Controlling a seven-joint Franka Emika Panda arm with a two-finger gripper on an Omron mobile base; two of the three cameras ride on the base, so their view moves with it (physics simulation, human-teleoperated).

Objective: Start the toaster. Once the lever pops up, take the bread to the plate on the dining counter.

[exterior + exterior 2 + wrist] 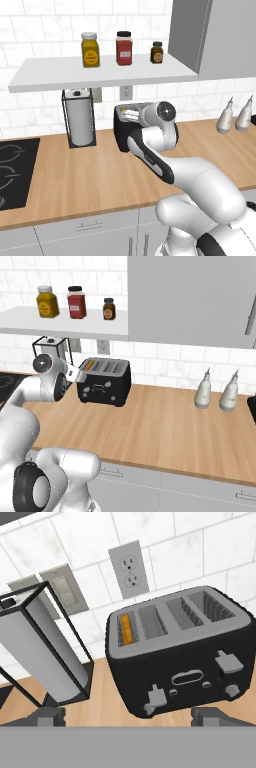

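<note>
The step in hand was the second one, judging by the scene: waiting for the lever to pop up, with the toaster started and its left lever already pressed. Farthest left in the hand view stood the paper-towel holder (42, 649), a thin black wire frame around a matte white roll, upright on the wood-grained counter (107, 692). Just beside it sat the toaster (182, 657), a black boxy body with rounded corners and a grey-rimmed top cut by four long slots. The bread (127, 629), a thin orange-brown slice, stood on edge down in the leftmost slot. Two pale grey levers projected from the front: the left lever (156, 698) low on its track, the right lever (227, 661) higher.

The gripper (130, 716) hovered in front of the toaster, touching nothing, its dark fingertips (50, 716) spread wide apart.

The next move probably called for lining a fingertip up above the lever on the bread's side and pushing straight down; the tab was small, so a slip seemed possible.
</note>
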